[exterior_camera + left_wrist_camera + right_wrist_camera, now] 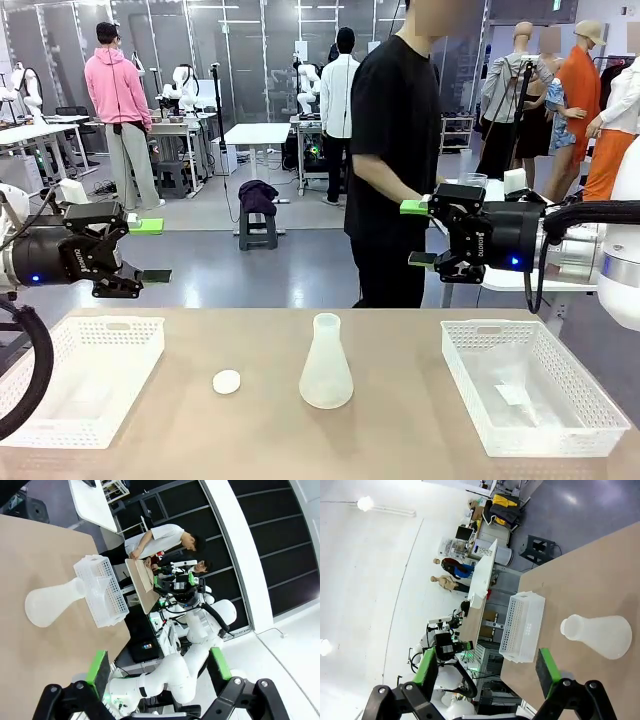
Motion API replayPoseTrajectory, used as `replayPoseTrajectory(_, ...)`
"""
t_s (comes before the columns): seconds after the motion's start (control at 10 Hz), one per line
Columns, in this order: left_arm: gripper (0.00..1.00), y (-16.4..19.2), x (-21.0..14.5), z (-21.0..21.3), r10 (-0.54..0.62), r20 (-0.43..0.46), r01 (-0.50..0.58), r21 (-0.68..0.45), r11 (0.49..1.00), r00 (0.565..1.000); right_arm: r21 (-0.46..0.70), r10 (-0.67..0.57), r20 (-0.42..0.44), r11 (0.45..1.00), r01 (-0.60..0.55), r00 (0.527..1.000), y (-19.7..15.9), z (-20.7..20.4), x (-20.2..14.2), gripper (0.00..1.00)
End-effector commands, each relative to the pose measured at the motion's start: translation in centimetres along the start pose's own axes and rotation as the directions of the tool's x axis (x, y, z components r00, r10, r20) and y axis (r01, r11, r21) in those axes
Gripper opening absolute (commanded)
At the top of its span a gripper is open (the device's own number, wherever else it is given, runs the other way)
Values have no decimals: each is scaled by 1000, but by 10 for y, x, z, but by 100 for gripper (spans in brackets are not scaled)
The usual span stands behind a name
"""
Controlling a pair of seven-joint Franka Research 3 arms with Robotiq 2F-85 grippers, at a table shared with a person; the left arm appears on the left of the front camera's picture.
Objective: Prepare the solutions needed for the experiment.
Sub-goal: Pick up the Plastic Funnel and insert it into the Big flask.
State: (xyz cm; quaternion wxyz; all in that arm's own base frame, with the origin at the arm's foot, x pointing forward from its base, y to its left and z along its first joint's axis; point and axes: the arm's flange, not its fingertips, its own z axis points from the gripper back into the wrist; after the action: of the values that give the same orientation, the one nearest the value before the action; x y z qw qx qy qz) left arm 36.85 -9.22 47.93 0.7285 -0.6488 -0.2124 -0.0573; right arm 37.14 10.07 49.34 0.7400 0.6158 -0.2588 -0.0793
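Lab hall: workbenches (256, 133), conical flask (326, 366) on table (400, 420).

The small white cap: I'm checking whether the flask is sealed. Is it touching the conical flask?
Apart. The front view shows the cap lying on the table left of the flask, with bare tabletop between them.

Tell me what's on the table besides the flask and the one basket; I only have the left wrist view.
Observer: A small white cap lies on the table, left of the flask and apart from it.
Operator: Any other basket?
Observer: Yes, a second basket sits at the robot's left end.
Operator: Anyone at the far side?
Observer: A person in black stands there, turned sideways.
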Motion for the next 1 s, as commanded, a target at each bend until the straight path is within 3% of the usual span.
replayPoseTrajectory(0.0,100,-1,1,2,6,6,-6,-2,1000,1000,2,-18,-2,1000,18,1000,0,3,2,100)
replayPoseTrajectory(0.6,100,-1,1,2,6,6,-6,-2,1000,1000,0,-1,2,1000,1,1000,0,1,1,100)
replayPoseTrajectory(0.7,100,-1,1,2,6,6,-6,-2,1000,1000,-139,23,-20,990,-25,1000,4,4,12,100)
replayPoseTrajectory(0.9,100,-1,1,2,6,6,-6,-2,1000,1000,-371,38,28,928,-25,999,7,14,46,100)
